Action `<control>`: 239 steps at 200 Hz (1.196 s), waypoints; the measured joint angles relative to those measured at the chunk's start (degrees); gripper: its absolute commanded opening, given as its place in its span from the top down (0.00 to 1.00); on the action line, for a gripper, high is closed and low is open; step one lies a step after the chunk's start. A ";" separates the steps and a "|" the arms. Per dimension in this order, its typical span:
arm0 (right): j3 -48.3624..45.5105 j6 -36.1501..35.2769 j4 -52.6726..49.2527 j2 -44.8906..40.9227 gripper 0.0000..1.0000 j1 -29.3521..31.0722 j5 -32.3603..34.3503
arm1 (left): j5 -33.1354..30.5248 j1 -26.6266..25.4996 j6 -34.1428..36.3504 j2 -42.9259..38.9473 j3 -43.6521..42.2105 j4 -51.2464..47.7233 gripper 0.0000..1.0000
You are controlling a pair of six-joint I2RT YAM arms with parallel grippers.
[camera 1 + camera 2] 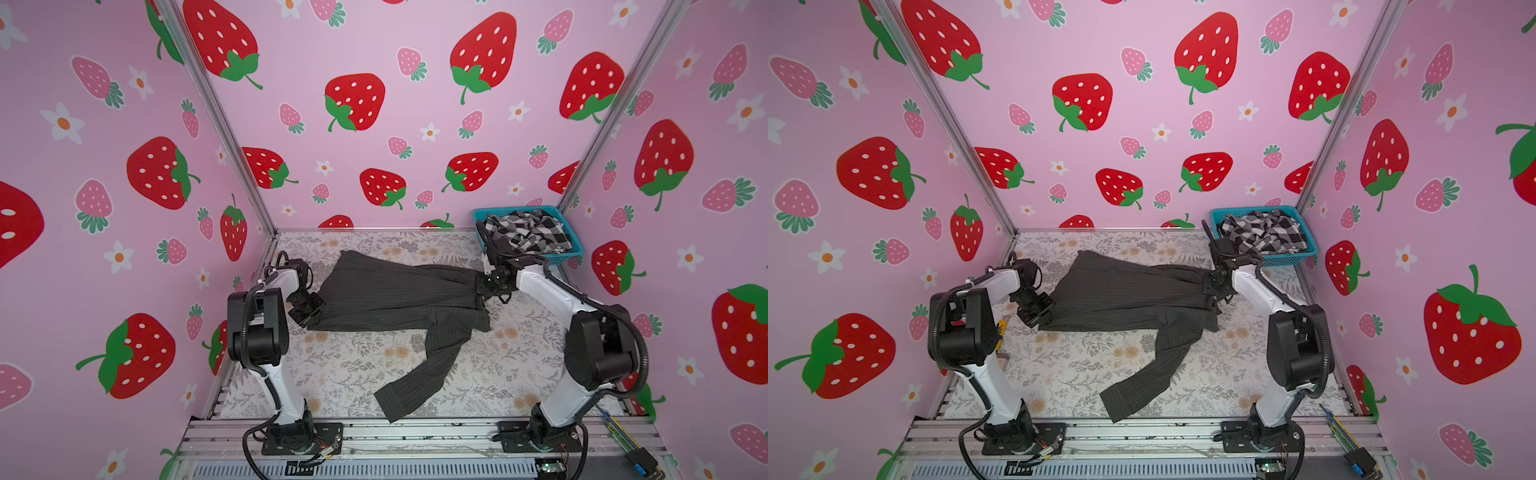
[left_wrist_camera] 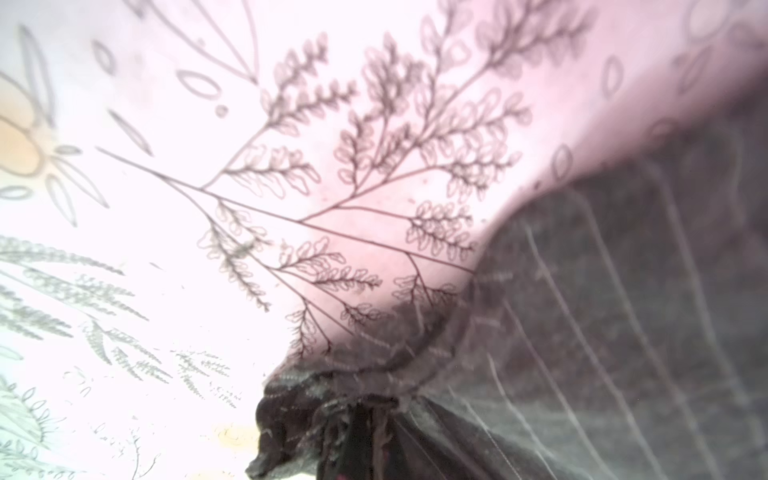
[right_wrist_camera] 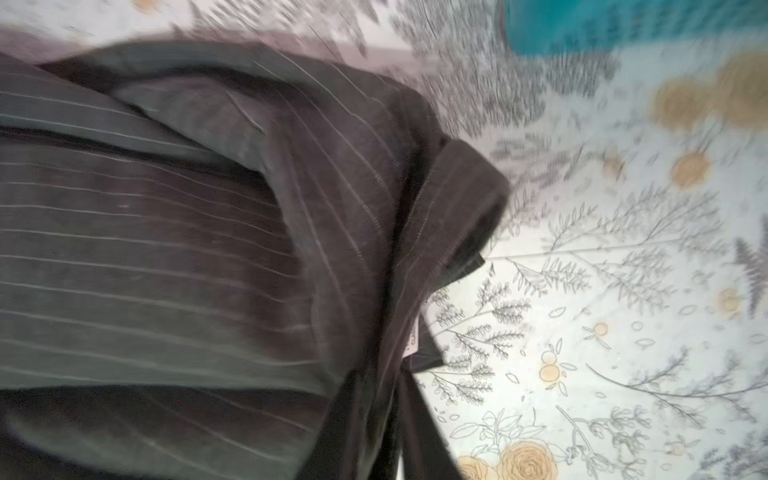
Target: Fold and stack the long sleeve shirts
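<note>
In both top views the pinstriped shirt (image 1: 395, 299) (image 1: 1125, 297) is lying spread across the floral bench (image 1: 353, 374), with one sleeve (image 1: 415, 374) trailing toward the front edge. The left end effector (image 1: 309, 309) is clenching the hem corner on the left. The right end effector (image 1: 486, 291) is sitting at the collar end. The checked shirt (image 1: 528, 235) is lying crumpled in the blue basket (image 1: 557, 257) at the far right corner.

In the left wrist view, bunched pinstriped cloth (image 2: 623, 332) is being pinched between closed jaws.

The right wrist view is blurring; the collar (image 3: 457, 199) is hanging off the bench, and those jaws are grasping it.
</note>
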 measured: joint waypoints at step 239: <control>-4.31 2.25 1.90 1.11 0.98 8.11 9.11 | 7.34 -10.01 1.51 27.15 42.60 -6.69 0.92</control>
